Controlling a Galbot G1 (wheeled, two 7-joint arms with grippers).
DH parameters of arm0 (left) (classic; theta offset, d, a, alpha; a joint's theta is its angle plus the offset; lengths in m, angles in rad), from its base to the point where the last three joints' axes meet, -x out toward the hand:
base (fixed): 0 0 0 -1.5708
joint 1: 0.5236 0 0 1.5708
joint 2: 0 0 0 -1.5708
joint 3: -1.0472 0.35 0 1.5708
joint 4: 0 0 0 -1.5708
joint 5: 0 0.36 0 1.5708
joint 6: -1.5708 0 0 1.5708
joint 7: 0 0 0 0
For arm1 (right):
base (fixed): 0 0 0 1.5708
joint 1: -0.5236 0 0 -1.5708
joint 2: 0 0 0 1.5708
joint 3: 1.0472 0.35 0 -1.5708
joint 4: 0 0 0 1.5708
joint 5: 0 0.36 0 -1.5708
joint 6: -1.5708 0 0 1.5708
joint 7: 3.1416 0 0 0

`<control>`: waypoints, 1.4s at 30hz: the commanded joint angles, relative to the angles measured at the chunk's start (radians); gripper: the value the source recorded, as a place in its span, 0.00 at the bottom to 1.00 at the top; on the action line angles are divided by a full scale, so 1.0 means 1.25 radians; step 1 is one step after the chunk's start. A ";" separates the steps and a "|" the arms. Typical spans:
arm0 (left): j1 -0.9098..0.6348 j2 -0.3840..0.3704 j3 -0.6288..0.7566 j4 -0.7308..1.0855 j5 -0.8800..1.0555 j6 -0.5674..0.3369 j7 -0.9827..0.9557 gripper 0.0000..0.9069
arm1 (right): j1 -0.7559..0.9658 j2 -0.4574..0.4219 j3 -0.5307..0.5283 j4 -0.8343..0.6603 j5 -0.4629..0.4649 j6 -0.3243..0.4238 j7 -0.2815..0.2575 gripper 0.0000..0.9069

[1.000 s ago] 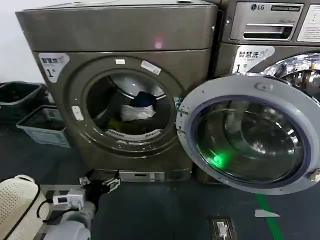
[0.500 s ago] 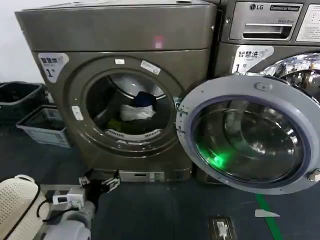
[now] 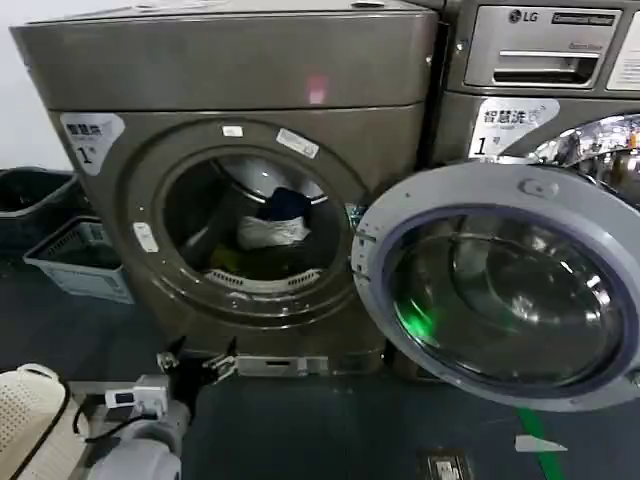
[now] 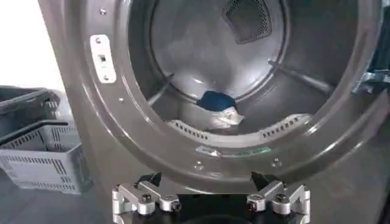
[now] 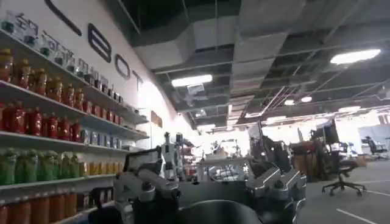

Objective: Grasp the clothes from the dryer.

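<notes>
1. Bronze-grey metal: the dryer (image 3: pixel 240 180), front-loading, porthole uncovered, its silver-rimmed glass door (image 3: pixel 505 290) swung wide toward the robot's right, across the front of the LG-marked machine (image 3: pixel 545 60).
2. Soft fabric: the clothes (image 3: pixel 270 225), heaped low at the back of the drum (image 4: pixel 207 55). A dark blue piece (image 4: pixel 214 100) sits on a white-grey piece (image 4: pixel 222 117); a yellow-green piece (image 3: pixel 228 262) lies just beside them, toward the robot's left.
3. Left gripper (image 3: pixel 195 362): low in front of the dryer, outside the porthole, below its lower rim. Jaws spread wide and empty, as the left wrist view shows.
4. Right gripper (image 5: pixel 210 189): raised, aimed at the room behind with its shelves of bottles (image 5: pixel 36 122), well away from the dryer. Jaws spread, holding nothing.
5. Also present: grey plastic crates (image 3: pixel 75 260) on the floor by the dryer's left side; a cream perforated basket (image 3: pixel 30 420) near the left arm.
6. Stage, as judged: approach only; the reach into the drum is not yet made.
7. Risks, as judged: the gripper sits below the rim, so a straight advance would strike the dryer's front panel or the porthole lip. The clothes lie deep, so a short reach would close on air. The stacked pieces may separate, leaving one behind.
</notes>
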 commanded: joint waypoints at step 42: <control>0.010 0.000 0.001 -0.001 0.004 0.039 0.006 1.00 | 0.002 0.007 -0.007 -0.011 0.006 0.005 0.000 1.00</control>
